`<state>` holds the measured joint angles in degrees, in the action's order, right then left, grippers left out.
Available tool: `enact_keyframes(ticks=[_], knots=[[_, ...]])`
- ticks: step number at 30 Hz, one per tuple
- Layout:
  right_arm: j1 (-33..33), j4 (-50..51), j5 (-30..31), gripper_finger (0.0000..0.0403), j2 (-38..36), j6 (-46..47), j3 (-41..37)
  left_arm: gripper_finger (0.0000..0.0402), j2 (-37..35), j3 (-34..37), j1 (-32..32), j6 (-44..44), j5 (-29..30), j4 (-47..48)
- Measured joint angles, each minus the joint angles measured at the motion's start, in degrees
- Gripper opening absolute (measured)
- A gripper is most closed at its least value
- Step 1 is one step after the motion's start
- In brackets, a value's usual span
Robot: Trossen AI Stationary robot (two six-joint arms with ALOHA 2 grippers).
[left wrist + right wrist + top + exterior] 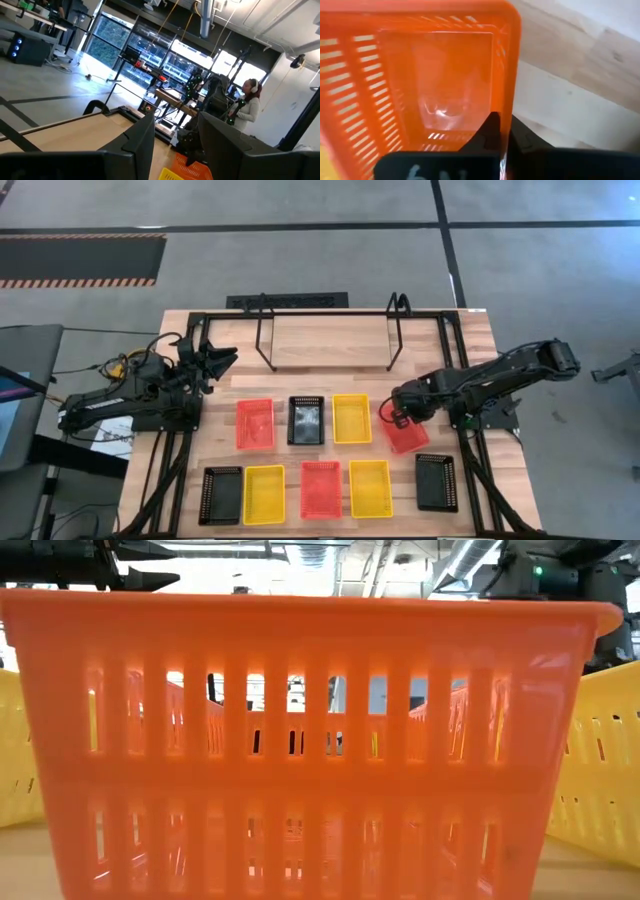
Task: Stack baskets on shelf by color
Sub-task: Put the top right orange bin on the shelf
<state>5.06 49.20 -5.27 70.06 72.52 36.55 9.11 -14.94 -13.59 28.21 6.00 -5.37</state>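
Baskets are spread in two loose rows over the wooden table (470, 330). In the row nearer the shelf (330, 330), a red basket (254, 423), a black basket (305, 420) and a yellow basket (351, 418) are set side by side, and a tilted red basket (405, 430) is skewed at the right end of that row. This tilted one is clamped at its rim by the right gripper (397, 416), whose jaws are closed over the wall, one finger (490, 131) being seen inside the basket in the right wrist view. In the row nearer the table's front edge, a black one (221, 495), a yellow one (264, 494), a red one (320, 488), a second yellow one (370, 488) and a second black one (436, 482) are laid out.

The shelf is seen standing bare at the far side of the table, its two looped ends upright.

The left gripper (222, 360) is held above the table's left side, near the shelf's left end, with its jaws parted and nothing between them.

The table is made of pale wooden boards on a black frame. Around it a grey floor is seen, marked with dark lines and a striped strip (80, 282). Beyond the table, large windows, desks with equipment and a person (248, 107) wearing a headset are visible in the left wrist view.
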Motion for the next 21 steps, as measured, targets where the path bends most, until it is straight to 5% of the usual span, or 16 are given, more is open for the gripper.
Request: enact_keyframes(ticks=[8,21], knots=[[-1.3,0.2,6.8,0.0005,0.0,-8.8,13.6,0.0140,0.0,0.0,0.0,0.0,0.0,0.0],[-8.7,-4.0,28.4,0.0004,0.6,-34.7,43.2,0.0140,0.0,0.0,0.0,0.0,0.0,0.5]])
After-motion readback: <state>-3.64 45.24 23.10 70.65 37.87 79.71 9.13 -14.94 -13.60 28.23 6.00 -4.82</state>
